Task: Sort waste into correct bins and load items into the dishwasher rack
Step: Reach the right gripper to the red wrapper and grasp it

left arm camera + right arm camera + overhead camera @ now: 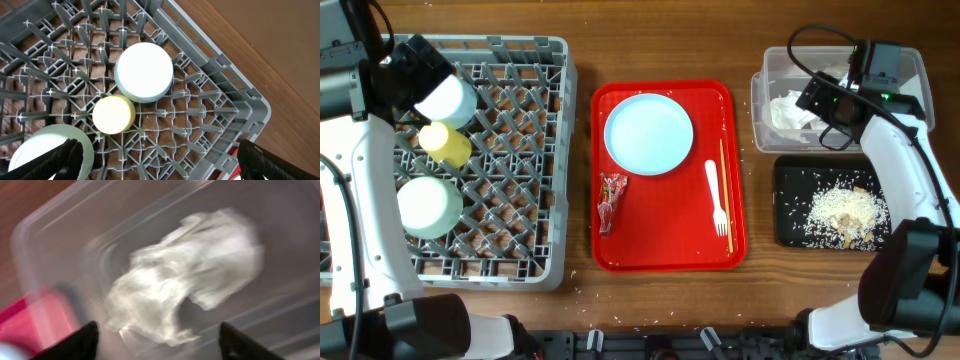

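Observation:
The grey dishwasher rack holds a mint-green bowl, a yellow cup and a pale upturned dish. My left gripper is open and empty above the rack. The red tray carries the pale blue plate, the red-and-white wrapper, the white fork and the chopstick. The crumpled white napkin lies in the clear tub. My right gripper is open above it, blurred. Rice scraps lie in the black tray.
The rack fills the left of the wooden table, the red tray the middle, the two bins the right. Loose rice grains lie scattered on the table round the black tray. The rack's far corner shows in the left wrist view.

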`<state>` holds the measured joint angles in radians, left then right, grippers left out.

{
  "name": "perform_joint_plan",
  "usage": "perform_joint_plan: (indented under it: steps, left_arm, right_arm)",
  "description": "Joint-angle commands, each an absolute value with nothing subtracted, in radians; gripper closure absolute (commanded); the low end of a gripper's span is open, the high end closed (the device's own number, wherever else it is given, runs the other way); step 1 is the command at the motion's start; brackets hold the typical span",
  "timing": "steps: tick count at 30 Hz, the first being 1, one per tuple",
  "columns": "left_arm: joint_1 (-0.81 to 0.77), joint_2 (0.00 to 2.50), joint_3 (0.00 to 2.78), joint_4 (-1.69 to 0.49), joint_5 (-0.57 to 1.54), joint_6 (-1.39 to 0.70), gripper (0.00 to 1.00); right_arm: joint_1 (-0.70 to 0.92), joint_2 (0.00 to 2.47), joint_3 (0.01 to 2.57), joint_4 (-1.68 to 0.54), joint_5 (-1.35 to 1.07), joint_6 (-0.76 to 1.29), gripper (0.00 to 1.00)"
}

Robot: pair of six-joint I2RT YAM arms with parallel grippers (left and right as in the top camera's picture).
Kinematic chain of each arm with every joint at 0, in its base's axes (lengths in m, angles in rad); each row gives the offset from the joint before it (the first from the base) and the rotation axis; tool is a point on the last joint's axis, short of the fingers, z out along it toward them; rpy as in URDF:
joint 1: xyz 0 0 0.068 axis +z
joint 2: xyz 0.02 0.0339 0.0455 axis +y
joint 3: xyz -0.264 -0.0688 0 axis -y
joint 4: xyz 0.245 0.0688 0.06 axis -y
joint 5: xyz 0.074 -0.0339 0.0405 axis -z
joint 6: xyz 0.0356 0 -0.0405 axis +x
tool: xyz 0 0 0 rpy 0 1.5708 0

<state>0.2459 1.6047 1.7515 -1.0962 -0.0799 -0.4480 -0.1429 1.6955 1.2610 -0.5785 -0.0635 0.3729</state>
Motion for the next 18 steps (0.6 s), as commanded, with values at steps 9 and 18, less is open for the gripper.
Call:
perform_joint_plan:
  steps: [9,18]
  left_arm:
    - [0.244,1.605,1.747,-1.093,-0.075,-0.457,0.00]
    - [0.244,1.605,1.747,-1.093,-0.075,-0.457,0.00]
  right_arm:
    - [0.376,1.463,1.196,-0.752,-0.334,0.390,0.25]
    - [0.883,1.797,1.146,-0.582,-0.111,0.788,0.24]
